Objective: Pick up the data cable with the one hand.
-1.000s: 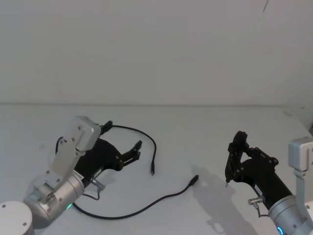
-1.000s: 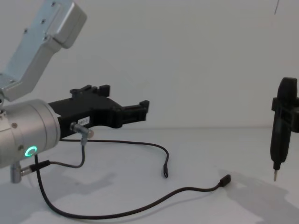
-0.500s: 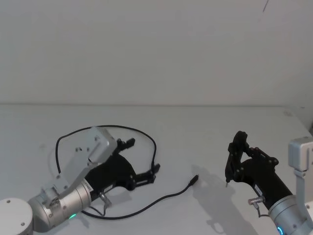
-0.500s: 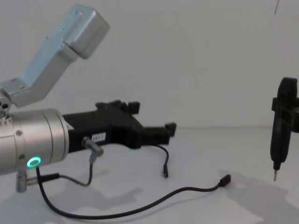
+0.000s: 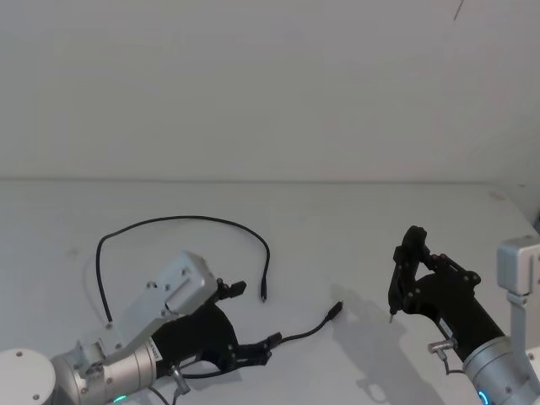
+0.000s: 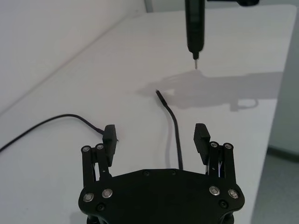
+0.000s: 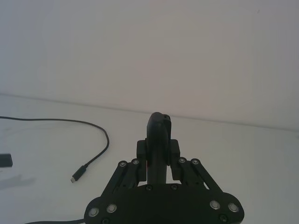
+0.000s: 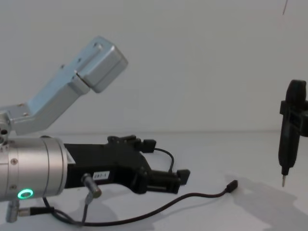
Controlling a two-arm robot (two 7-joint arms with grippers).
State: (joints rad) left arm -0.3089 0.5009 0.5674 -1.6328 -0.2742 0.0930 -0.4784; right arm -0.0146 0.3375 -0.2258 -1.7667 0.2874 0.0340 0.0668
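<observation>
Black, wide open, empty: swung left tool (image 6: 155,135) down lower left, astride the data cable (image 6: 174,128), ready to close. Leaves right tool (image 5: 395,295) parked lower right.

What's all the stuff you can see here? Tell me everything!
data cable: 1, black, lying in loose curves on the table, a small plug at each end
table: 1, white, under everything
wall: 1, pale grey, behind the table
left pincer: 1, black, open, low at the table's front left, straddling the cable
right pincer: 1, black, closed on a black pen-like tool with a pale tip, raised over the table's right side, apart from the cable
</observation>
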